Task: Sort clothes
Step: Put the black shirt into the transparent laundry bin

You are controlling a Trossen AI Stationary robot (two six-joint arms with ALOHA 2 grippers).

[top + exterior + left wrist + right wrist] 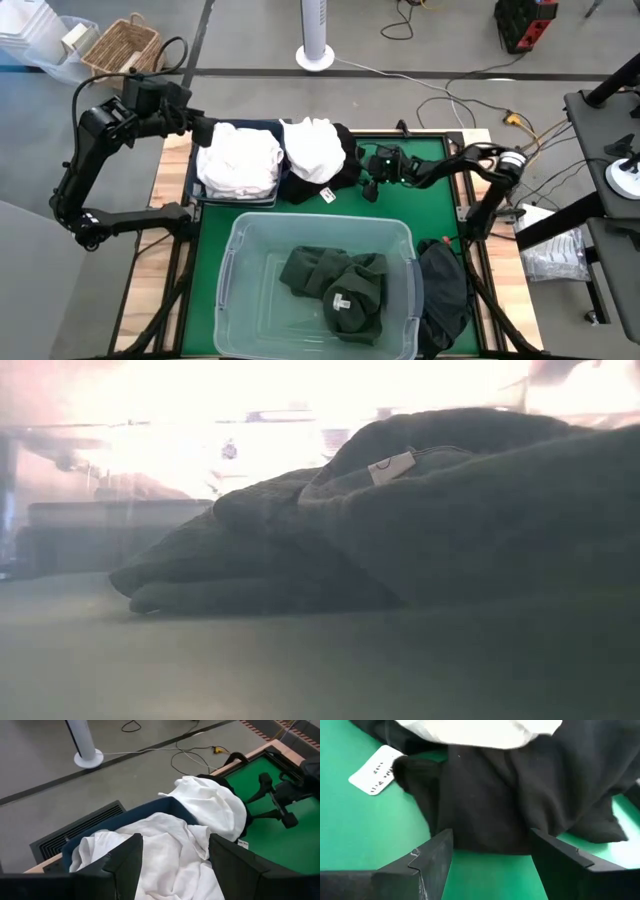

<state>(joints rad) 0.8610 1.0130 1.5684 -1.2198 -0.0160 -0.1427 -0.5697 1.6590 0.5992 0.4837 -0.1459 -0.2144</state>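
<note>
While the green bench (440, 165) carries a clear tub (232, 262) of dark green clothes (340, 285) at six o'clock, white clothes (240, 160) fill the navy bin (172, 806) at eleven. Both hands gape: right hand (490, 852) beside a black garment (520, 795), left hand (175, 860) over the whites.

A clear plastic tub (232, 262) sits on the green table (430, 215). A wicker basket (120, 45) and a white fan base (315, 57) stand on the floor beyond.
</note>
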